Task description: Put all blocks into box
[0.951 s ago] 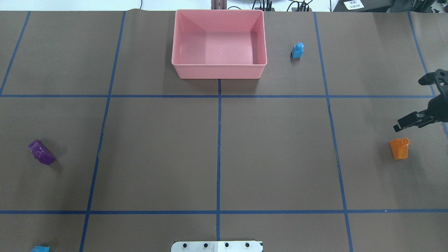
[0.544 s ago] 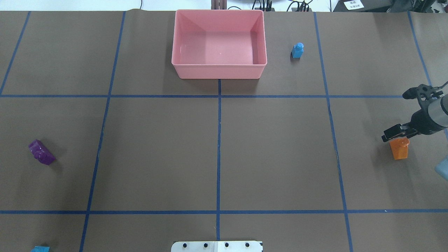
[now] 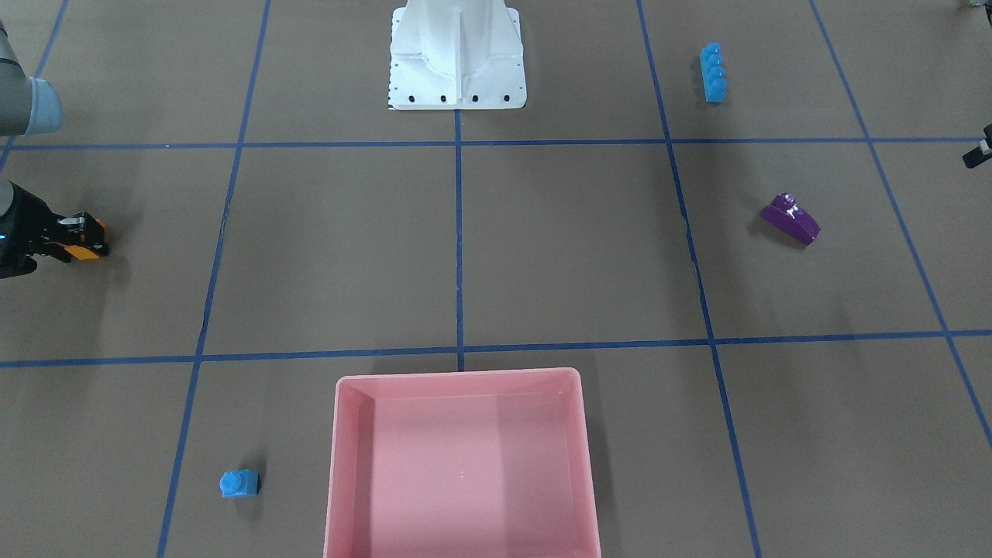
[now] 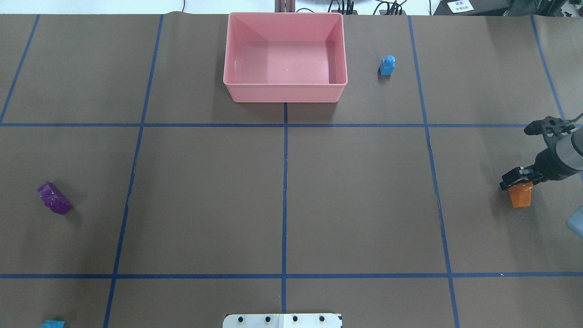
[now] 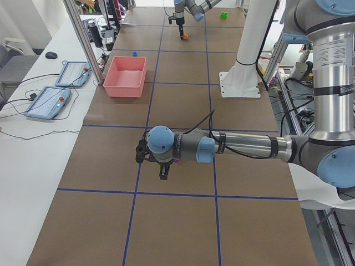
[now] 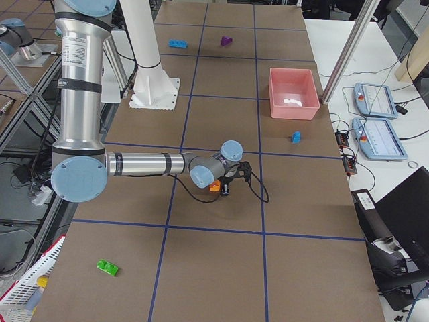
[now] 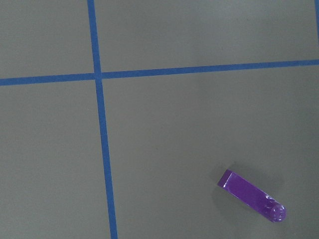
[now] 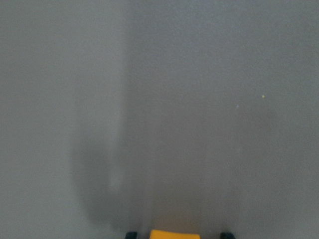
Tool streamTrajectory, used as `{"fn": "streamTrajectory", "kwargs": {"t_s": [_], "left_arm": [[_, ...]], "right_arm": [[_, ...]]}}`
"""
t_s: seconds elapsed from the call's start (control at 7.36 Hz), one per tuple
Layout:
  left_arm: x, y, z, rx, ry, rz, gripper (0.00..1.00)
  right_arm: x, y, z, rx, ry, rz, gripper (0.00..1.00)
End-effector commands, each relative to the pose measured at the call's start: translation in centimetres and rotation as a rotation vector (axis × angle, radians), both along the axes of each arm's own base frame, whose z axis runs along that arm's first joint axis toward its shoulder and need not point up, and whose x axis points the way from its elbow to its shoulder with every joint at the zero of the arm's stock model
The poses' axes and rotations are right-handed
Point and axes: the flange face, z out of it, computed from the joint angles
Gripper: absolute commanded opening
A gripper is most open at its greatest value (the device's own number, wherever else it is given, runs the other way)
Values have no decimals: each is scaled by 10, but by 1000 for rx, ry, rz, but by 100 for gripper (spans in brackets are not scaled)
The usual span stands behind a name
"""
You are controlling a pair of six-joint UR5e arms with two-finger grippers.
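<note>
The orange sloped block sits at the table's right. My right gripper is low over it, open, with a finger on either side; the right wrist view shows the block between the tips. The purple block lies at the left and shows in the left wrist view. My left gripper hovers near it; I cannot tell if it is open. The pink box stands empty at the far centre. The small light-blue block is right of it. The long light-blue block and the green block lie apart.
The white robot base stands at the near centre edge. Blue tape lines divide the brown table cover into squares. Tablets and cables lie beside the table past the box.
My right gripper has come in from the right edge and dropped down onto the orange block. The blocks and the box have not moved.
</note>
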Motion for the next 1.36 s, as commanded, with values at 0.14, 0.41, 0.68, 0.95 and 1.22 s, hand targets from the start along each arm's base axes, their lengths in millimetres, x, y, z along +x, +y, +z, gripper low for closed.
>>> {"fn": "streamTrajectory", "kwargs": {"t_s": [0.14,0.41,0.68,0.95,1.22], "left_arm": [[0,-1,-2,21,-1,1,100],[1,-2,-3,28,1,0,100],[45,-16,-20,-133,-1,-39,100],[106,-30,-40,-315,-90,-112,100],[145,-31,-50,-448,-140,-178,100]], "right_arm": [[11,16,-21,16,-32,-6,0],[7,3,-36,41,-40,9,0],[-16,-67,-102,10,-23,70,0],[-60,-147,-221,-14,51,127,0],[-104,-203,-289,-120,32,253,0]]}}
